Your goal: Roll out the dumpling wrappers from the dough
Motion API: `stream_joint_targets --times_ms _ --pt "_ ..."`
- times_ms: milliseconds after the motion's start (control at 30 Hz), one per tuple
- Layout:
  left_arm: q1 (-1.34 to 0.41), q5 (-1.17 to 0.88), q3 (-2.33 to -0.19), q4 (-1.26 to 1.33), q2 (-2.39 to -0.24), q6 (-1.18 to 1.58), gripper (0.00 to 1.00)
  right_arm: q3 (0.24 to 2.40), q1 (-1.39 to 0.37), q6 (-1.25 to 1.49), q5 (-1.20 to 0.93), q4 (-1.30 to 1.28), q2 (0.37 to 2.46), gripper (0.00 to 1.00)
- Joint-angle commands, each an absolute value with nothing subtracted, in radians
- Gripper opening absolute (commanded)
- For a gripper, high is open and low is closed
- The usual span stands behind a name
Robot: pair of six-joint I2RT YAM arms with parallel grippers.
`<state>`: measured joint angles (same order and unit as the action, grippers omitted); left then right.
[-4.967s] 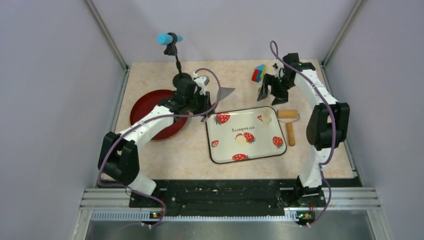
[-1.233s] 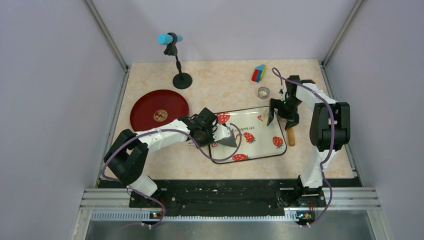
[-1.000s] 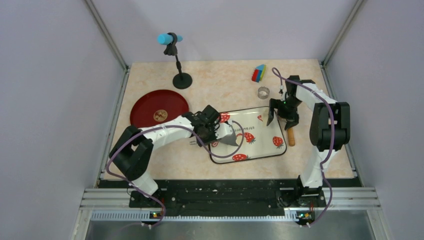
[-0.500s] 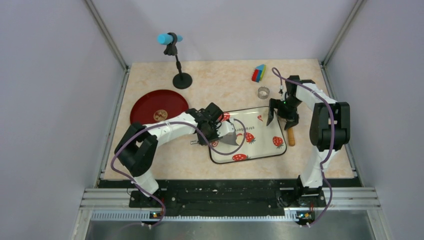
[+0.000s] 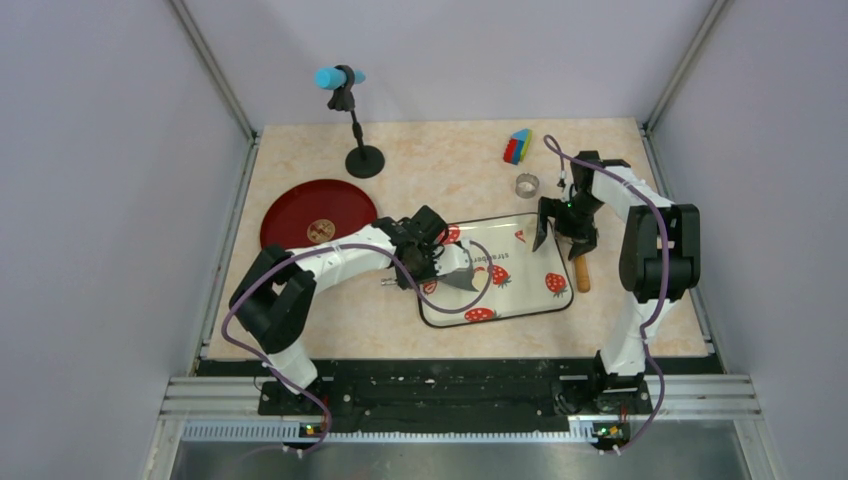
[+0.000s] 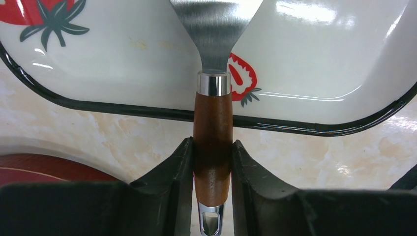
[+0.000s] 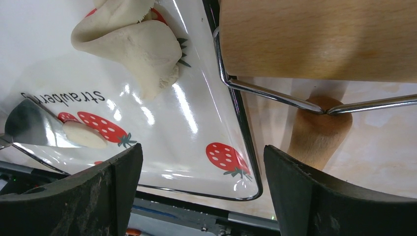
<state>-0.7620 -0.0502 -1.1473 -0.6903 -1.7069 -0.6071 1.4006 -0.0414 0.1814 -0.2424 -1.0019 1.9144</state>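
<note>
red plate [image 5: 290, 215], microphone stand [image 5: 364, 160], coloured block [image 5: 517, 146]

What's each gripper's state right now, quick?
Left gripper: closed on the spatula, at its wooden handle.
Right gripper: open, holding nothing, above the tray rim and rolling pin.

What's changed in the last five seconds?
Left gripper, shut on the spatula, carried it from beyond the tray onto its left part. Right gripper, open, came from the far edge to above the rolling pin; the ring cutter now shows. Tray, dough, pin unmoved.
</note>
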Motion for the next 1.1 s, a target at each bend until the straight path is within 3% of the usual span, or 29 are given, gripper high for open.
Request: stream_joint_targets --times_ms 0,733,1067 --pt "-0.773 -0.047 -1.153 -0.665 -1.695 -0.688 0.0 1.405 -0.039 0.166 -0.257 -0.985 1.924 0.9" --pt "-0.666 -0.186 -1.332 -0.805 -1.828 -0.83 0.0 1.408 -0.039 0.162 -0.268 -0.985 1.924 0.9" --pt "-0.623 -0.153 -1.296 -0.807 -1.79 -0.861 0.0 1.411 -0.04 0.162 -0.275 -0.985 1.931 0.9"
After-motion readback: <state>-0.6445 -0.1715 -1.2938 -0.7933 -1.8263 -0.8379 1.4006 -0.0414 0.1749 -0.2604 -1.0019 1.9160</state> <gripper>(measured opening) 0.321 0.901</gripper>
